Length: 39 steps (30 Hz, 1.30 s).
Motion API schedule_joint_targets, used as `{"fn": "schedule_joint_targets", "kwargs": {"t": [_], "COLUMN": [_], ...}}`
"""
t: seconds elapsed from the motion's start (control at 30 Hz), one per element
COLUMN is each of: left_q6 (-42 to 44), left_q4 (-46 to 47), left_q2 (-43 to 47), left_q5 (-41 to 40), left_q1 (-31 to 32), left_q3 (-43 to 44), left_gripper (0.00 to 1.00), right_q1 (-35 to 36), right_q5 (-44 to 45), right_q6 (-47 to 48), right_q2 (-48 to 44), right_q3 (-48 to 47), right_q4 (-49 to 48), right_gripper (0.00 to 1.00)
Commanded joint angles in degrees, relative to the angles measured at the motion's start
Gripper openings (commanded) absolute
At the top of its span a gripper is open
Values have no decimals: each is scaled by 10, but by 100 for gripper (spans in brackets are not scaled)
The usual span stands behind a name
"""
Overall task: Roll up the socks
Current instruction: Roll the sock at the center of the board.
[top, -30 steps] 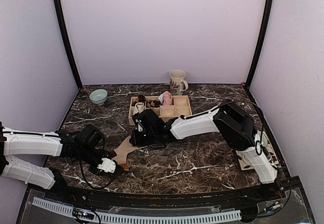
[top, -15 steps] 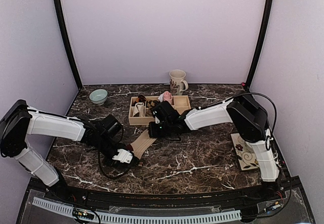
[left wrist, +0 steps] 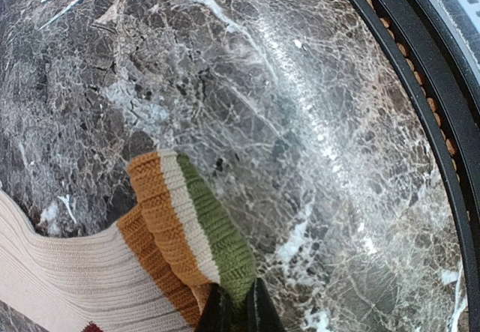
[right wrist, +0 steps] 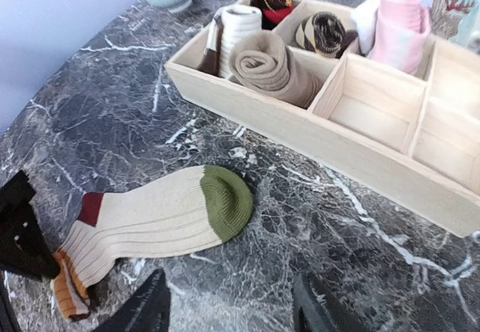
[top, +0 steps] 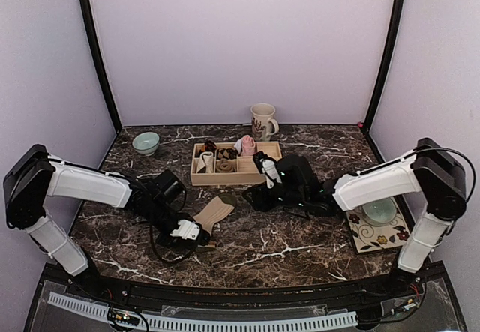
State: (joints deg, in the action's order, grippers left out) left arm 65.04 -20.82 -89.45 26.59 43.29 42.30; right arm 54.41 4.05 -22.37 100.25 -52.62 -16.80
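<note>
Sock (top: 214,212), soft and limp, is pinched at its 7 o'clock cuff by left gripper (left wrist: 238,313); right gripper (right wrist: 229,309), jaws apart and empty, should go to the cuff end.

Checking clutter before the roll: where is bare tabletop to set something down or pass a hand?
Bare marble: the front middle between the sock and the patterned mat, and the back right beside the mug. Crowded: the strip from sock to tray, where the right end effector hovers open.
</note>
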Motion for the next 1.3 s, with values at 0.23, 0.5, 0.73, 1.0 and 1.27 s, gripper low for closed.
{"fn": "schedule_joint_targets", "kwargs": {"t": [0.23, 0.5, 0.73, 1.0, 1.27], "left_q6": [-38, -45, -29, -26, -26], "left_q4": [-131, -150, -169, -176, -178], "left_q2": [-76, -83, -87, -91, -87], "left_q5": [44, 64, 59, 48, 47], "left_q1": [0, -10, -14, -15, -17], "left_q3": [41, 42, 44, 49, 58], "left_gripper": [0, 0, 0, 0, 0], "right_q1": [154, 265, 270, 251, 240], "right_q5": [-43, 37, 54, 52, 47], "right_q6": [261, 412, 508, 542, 535], "right_q2": [-119, 33, 101, 143, 179], "right_q3": [135, 56, 21, -7, -24], "right_q4": [-89, -119, -155, -193, -209], "right_gripper": [64, 62, 61, 57, 43]}}
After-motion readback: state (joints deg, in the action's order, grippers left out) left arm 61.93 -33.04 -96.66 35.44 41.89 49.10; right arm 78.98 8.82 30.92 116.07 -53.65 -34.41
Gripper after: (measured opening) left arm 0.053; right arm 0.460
